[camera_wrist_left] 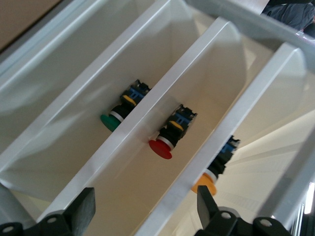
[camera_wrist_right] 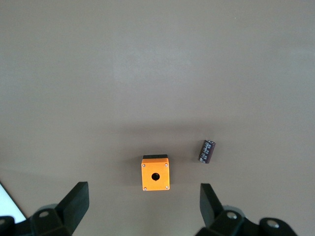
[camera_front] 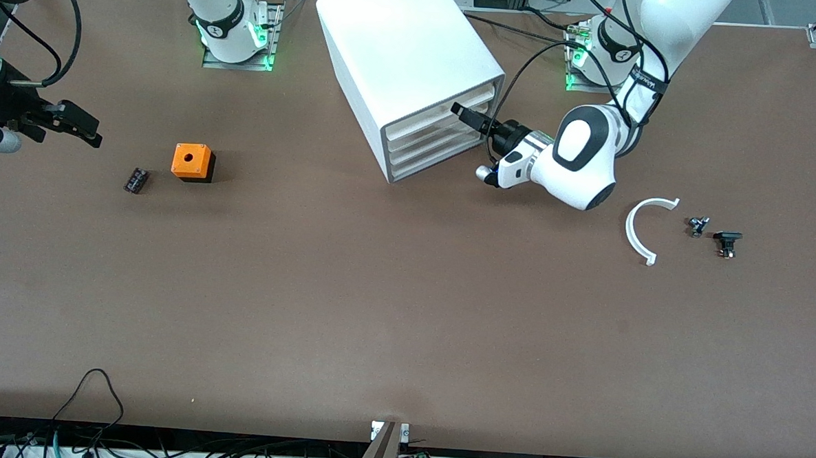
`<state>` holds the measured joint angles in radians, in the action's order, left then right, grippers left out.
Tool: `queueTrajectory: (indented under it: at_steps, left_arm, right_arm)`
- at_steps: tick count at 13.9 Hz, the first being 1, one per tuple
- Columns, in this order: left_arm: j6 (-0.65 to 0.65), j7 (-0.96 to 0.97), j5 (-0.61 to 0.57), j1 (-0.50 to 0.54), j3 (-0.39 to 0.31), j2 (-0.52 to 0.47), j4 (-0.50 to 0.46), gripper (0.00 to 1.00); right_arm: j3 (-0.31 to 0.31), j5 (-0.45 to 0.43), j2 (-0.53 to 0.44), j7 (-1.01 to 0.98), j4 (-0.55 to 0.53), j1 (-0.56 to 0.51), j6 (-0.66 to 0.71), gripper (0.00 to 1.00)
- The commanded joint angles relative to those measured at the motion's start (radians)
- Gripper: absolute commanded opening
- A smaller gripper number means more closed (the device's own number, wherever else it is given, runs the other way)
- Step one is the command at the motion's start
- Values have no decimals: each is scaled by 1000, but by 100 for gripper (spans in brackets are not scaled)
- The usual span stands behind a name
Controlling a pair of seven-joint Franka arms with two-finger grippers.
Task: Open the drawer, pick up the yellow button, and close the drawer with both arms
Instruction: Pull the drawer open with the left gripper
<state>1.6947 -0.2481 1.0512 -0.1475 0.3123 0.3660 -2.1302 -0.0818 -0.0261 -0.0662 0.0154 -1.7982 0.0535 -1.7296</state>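
White cabinet (camera_front: 408,64) is sitting near the desk's (camera_front: 377,310) top edge, its grey-framed front angled toward the left arm. The left pincer (camera_front: 469,117) is hovering at the drawer (camera_front: 440,118), fingers (camera_wrist_left: 81,209) spread wide. Inside, the button (camera_wrist_left: 215,169) is lying with its orange cap toward one side, beside a red one (camera_wrist_left: 170,132) and a green one (camera_wrist_left: 123,108) in neighbouring drawers. The right pincer (camera_front: 75,126) is waiting wide open over the desk's right-arm edge, near an orange cube (camera_front: 192,162) and a black part (camera_front: 136,180).
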Motion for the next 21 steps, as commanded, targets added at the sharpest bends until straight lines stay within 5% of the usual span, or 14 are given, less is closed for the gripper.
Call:
queueTrajectory:
  at_steps: [1, 2, 4, 5, 18, 19, 20, 21]
  left_arm:
    - [26, -28, 32, 5, 19, -24, -45, 77]
    - [26, -28, 32, 5, 19, -24, -50, 60]
    - [25, -26, 30, 5, 18, -25, -50, 7]
    - [26, -26, 27, 5, 18, -25, -47, 0]
    - [212, -11, 13, 51, -151, -48, 81, 0]
    - [215, -10, 13, 55, -154, -48, 84, 21]
    - [215, -22, 13, 60, -159, -53, 82, 99]
    - [215, -22, 12, 62, -159, -56, 84, 100]
  right_arm:
    - [4, 14, -1, -17, 8, -1, -1, 100]
    - [4, 15, -1, -17, 8, -1, -1, 100]
    - [4, 21, -1, -12, 8, -1, 4, 100]
    - [4, 21, -1, -12, 10, -1, 5, 100]
    - [5, 75, 0, -18, 20, 20, 25, 100]
    - [7, 107, 11, -20, 20, 25, 25, 100]
    - [22, 113, 22, -20, 20, 60, 25, 100]
    - [27, 113, 31, -18, 20, 96, 21, 100]
